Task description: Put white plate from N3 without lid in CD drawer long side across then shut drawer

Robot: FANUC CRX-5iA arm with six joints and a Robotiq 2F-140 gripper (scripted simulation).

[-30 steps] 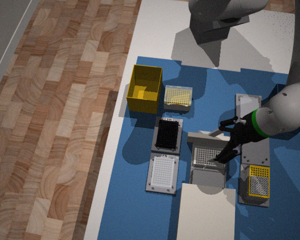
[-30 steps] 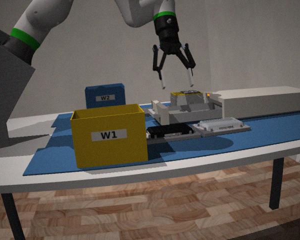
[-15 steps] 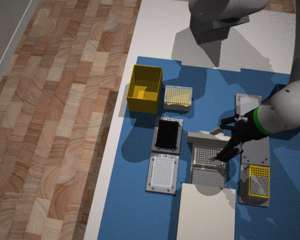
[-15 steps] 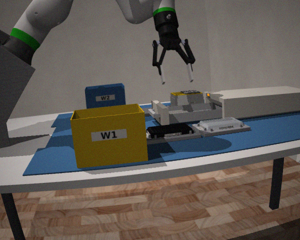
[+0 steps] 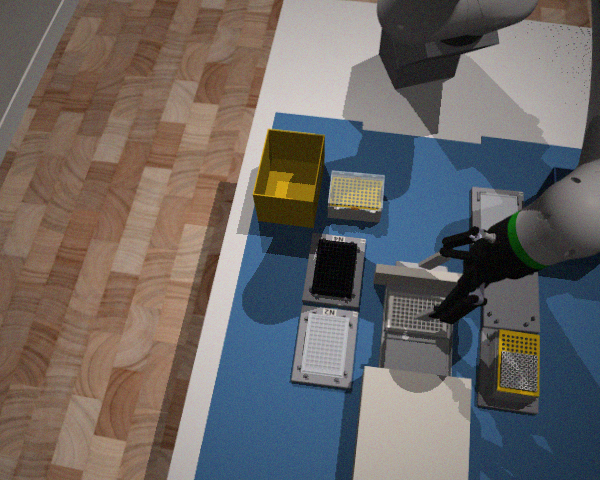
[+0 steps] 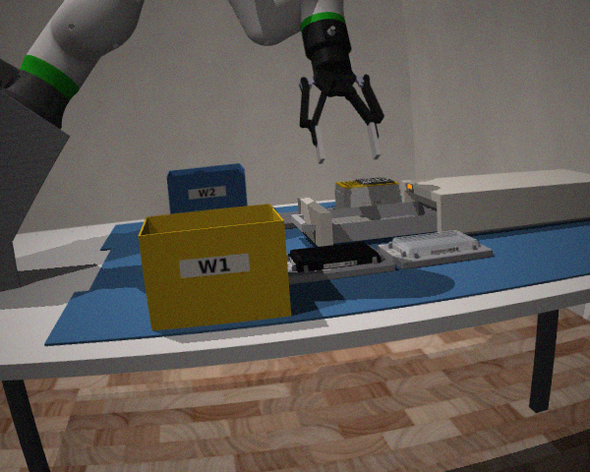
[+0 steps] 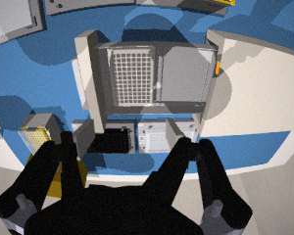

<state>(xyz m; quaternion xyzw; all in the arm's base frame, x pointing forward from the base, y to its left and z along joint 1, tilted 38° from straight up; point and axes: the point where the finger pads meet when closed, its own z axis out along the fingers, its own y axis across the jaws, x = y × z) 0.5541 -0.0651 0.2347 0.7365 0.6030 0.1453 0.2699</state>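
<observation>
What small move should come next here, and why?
Probably descend toward the bar handle to push the drawer shut. A white plate already lies flat in the place nearest the handle, the lamp glows amber, and the gripper hangs open and empty high above.

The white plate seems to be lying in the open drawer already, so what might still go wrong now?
The drawer is open, lamp amber, and the gripper hangs empty above it. Pushing the bar handle off-centre might shift the cooler housing. A hard push may jolt the white plate off its place. Coming down, the fingers could clip the tall yellow rack beside the drawer.
</observation>
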